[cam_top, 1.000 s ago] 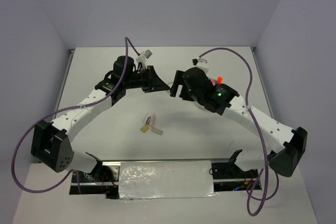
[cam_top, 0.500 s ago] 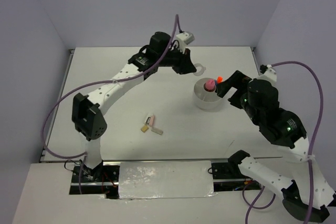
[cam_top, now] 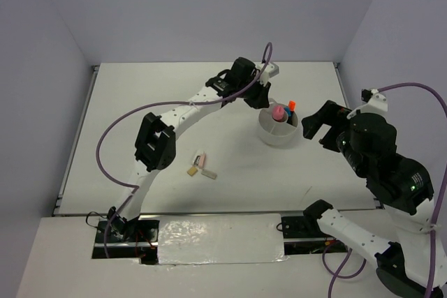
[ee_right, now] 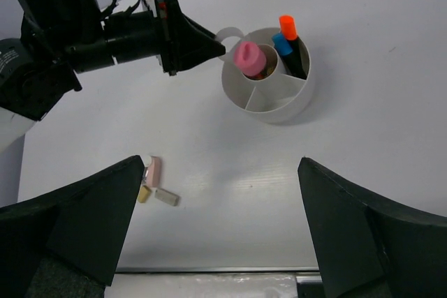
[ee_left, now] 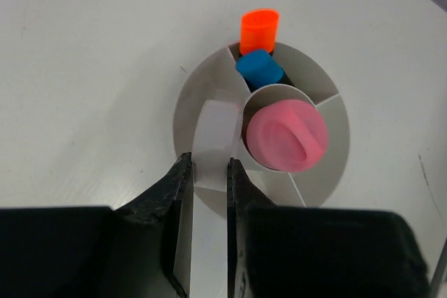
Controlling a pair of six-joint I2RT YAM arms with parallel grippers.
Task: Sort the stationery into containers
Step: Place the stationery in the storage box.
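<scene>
We see a white table (cam_top: 174, 95) enclosed by plain pale lilac walls (cam_top: 209, 12) behind and on both sides. The light is soft and even. A crinkled silver sheet (cam_top: 220, 239) lies at the near edge.

All 3 views overlook the tub (cam_top: 278, 137); left wrist seemingly nearest.

Left jaws with clear tape ring (ee_left: 215, 137) now over the white tub (ee_left: 187, 102), right arm (cam_top: 377, 151) farther back.

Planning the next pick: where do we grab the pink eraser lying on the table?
Probably come straight down; pinch the pink eraser across its long sides near the far end. It lies flat, and the tan piece crowds its near end.
</scene>
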